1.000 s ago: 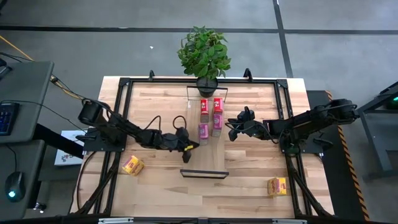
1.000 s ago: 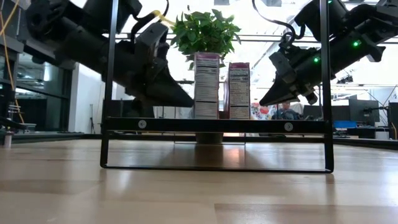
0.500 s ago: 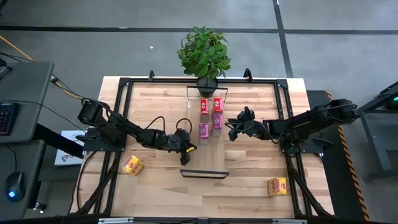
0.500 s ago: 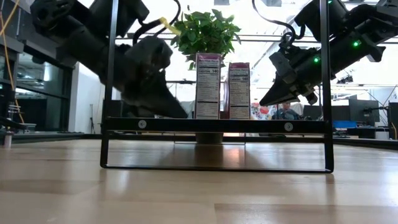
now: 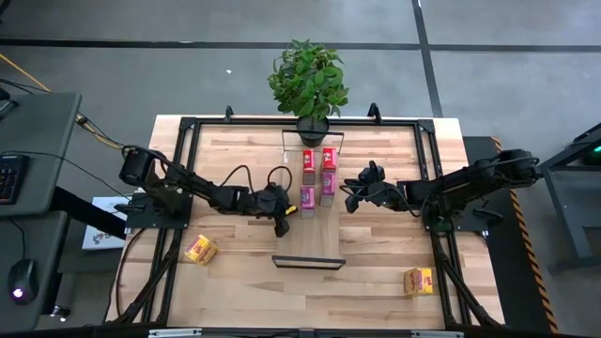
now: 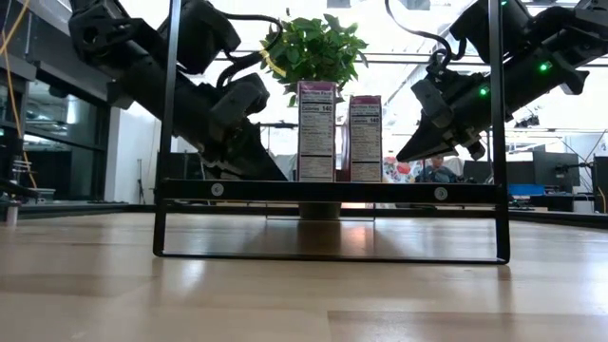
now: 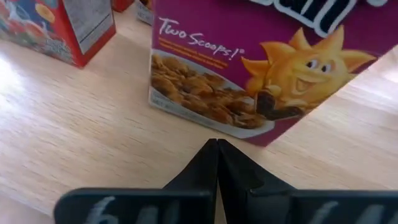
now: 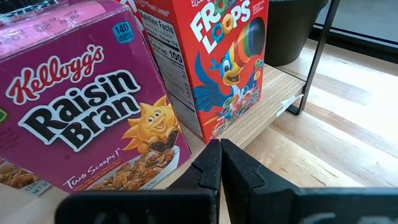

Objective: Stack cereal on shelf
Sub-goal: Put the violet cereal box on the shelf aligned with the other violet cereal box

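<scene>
High view has four cereal boxes upright on the shelf (image 5: 314, 139) at twelve o'clock. My left gripper (image 5: 285, 222), fingers pressed together, sits at nine o'clock of the near pink box (image 5: 307, 198); my right gripper (image 5: 349, 196), fingers likewise together, at three o'clock of the other pink box (image 5: 327, 185). Yellow boxes (image 5: 200, 250) (image 5: 418, 281) lie on the table (image 5: 376, 235).

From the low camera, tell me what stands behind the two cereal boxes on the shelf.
A potted plant rises behind the boxes on the shelf. Only its leaves show above them; the pot is mostly covered.
</scene>
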Robot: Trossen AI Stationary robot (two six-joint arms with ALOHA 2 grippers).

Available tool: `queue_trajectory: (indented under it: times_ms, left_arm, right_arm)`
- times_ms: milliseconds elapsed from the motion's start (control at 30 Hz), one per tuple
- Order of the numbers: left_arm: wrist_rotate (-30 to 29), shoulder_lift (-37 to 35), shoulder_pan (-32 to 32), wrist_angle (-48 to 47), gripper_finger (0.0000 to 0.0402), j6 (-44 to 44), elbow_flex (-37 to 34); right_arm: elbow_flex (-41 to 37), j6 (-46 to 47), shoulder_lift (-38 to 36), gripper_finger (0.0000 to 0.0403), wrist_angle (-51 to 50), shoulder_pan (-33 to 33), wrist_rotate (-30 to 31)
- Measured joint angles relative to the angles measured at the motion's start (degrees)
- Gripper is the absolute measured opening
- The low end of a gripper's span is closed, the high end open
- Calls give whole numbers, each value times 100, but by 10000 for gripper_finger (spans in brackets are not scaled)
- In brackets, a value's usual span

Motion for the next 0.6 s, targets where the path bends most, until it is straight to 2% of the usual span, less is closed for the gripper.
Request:
queue_trajectory:
  times_ms: [600]
  left_arm:
    - [-19, 0, 291, 58, 0, 540, 195]
  right_arm:
    - [0, -6, 0, 0, -2, 0, 0]
